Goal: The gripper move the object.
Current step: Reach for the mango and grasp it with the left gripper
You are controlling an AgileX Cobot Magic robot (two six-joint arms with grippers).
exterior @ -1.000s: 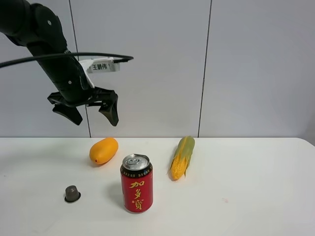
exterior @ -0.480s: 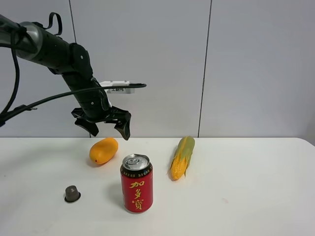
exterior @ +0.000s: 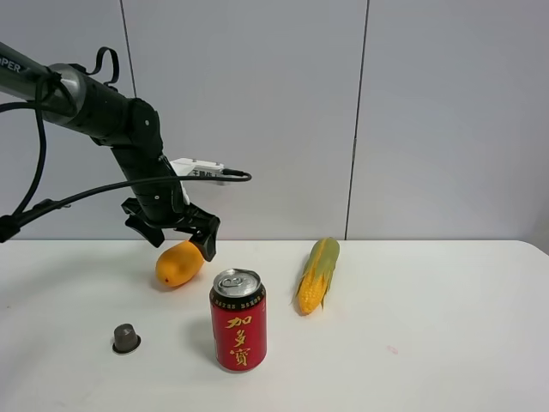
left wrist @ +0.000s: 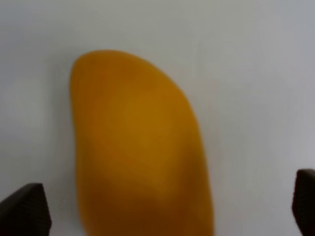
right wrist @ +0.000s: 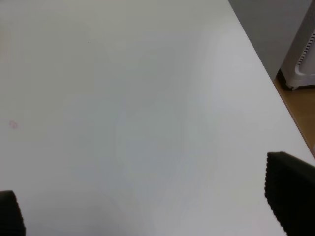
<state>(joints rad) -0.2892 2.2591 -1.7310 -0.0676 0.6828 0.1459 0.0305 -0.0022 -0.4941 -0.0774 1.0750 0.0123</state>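
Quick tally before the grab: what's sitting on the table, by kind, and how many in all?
Mango: 1
Corn cob: 1
Red drink can: 1
Small dark capsule: 1
Total: 4

- Mango (exterior: 180,263) lies back left on the worktop (exterior: 429,326), just under the left gripper (exterior: 182,246).
- Can (exterior: 238,320) stands in front, slightly left of centre.
- Corn (exterior: 318,275) lies behind-right of the can.
- Capsule (exterior: 126,338) sits front left.

One mango (exterior: 180,263), can (exterior: 238,320), corncob (exterior: 318,275), capsule (exterior: 126,338)
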